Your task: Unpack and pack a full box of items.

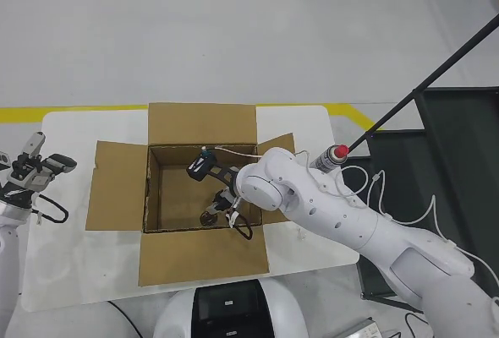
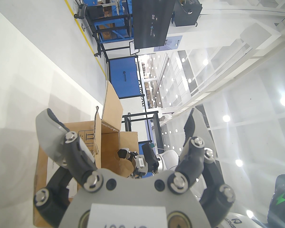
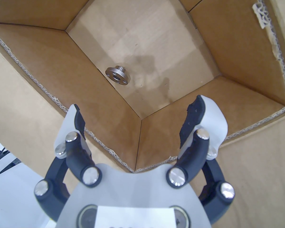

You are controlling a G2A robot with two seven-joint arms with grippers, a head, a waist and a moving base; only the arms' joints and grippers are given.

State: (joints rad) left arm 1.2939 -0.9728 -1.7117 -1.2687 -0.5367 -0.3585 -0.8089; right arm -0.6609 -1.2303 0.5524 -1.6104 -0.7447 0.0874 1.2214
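Observation:
An open cardboard box (image 1: 201, 190) stands in the middle of the white table (image 1: 72, 253), all of its flaps folded outward. My right gripper (image 1: 218, 209) hangs above the box near its front right corner. In the right wrist view that gripper (image 3: 135, 117) is open and holds nothing. A small metal flange (image 3: 117, 74) lies alone on the box floor (image 3: 142, 36), close to one wall and apart from the fingers. My left gripper (image 1: 48, 154) is at the table's far left edge, away from the box. It (image 2: 118, 122) is open and empty, and faces the box's outer side (image 2: 109, 138).
A spray can with a red cap (image 1: 330, 158) lies on the table just right of the box, beside my right arm. A black metal rack (image 1: 452, 144) stands off the table's right side. Bare tabletop lies left of and in front of the box.

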